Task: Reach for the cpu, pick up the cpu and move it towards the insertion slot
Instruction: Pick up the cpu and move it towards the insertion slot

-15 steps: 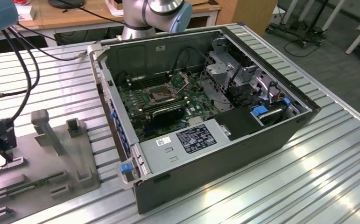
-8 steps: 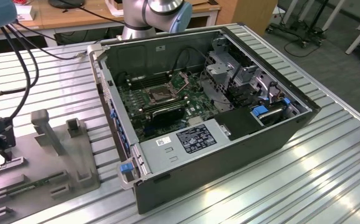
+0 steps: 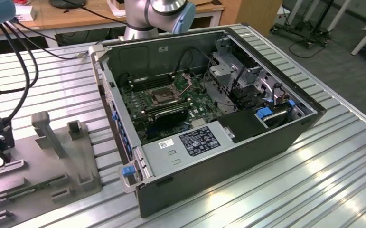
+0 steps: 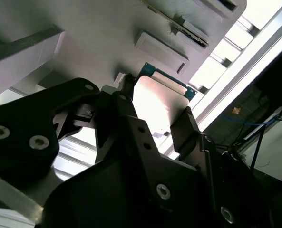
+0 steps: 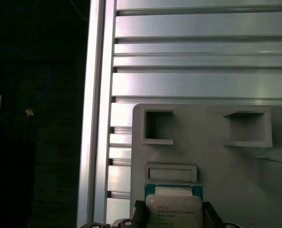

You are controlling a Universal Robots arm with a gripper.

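ribbed aluminium table (image 3: 284,190) carries a grey fixture tray (image 3: 46,173) at the exterior view's left, beside an open computer case (image 3: 252,152). over the tray, the gripper (image 4: 156,108) presses its fingers (image 4: 186,126) against opposite edges of the cpu (image 5: 173,211), clamping it. the insertion slot (image 3: 159,97) sits inside the case

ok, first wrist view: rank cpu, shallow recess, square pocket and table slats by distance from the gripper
1. cpu, right at the gripper.
2. shallow recess, just beyond the cpu on the grey fixture.
3. square pocket, near the fixture's far edge.
4. table slats, past the fixture.
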